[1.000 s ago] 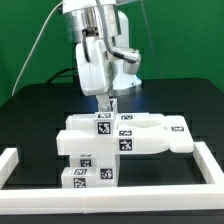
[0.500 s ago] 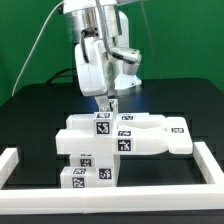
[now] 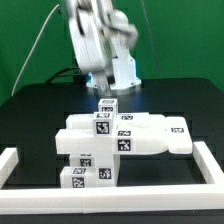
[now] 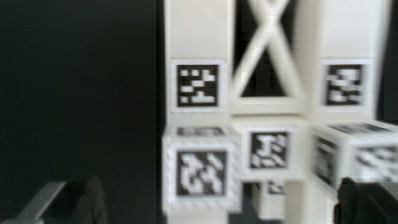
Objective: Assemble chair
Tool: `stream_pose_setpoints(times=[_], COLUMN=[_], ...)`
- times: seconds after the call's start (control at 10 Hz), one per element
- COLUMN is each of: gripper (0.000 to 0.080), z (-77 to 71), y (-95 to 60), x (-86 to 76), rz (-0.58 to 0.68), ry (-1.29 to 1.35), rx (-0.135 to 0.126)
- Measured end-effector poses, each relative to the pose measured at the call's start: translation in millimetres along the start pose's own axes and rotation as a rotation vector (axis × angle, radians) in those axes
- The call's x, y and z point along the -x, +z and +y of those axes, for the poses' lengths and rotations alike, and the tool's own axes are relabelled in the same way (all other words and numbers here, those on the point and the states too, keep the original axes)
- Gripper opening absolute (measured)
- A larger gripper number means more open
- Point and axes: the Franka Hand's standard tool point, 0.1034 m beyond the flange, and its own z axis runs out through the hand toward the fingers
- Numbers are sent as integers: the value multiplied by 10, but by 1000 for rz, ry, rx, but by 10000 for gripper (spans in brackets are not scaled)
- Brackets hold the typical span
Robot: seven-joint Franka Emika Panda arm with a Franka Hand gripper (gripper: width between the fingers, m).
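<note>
**End effector lifted clear of the chair**

Sat on the black counter, inside the white rail: the partly built chair, a cluster of white slabs and bars. Rose off the upright post since a second ago, the end effector, now above it, holding nothing; jaw spread not clear from the frames. Judged: post released, piece seated. Carried only black-and-white square tags; no readable writing or brand.
</note>
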Motion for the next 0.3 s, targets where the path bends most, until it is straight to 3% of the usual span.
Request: stream_pose_setpoints(times=[0.1, 0.3], gripper=[649, 649], z=[2, 23], y=[-82, -14], x=[19, 1], rz=[-17, -7], ry=[2, 1], rx=[3, 10])
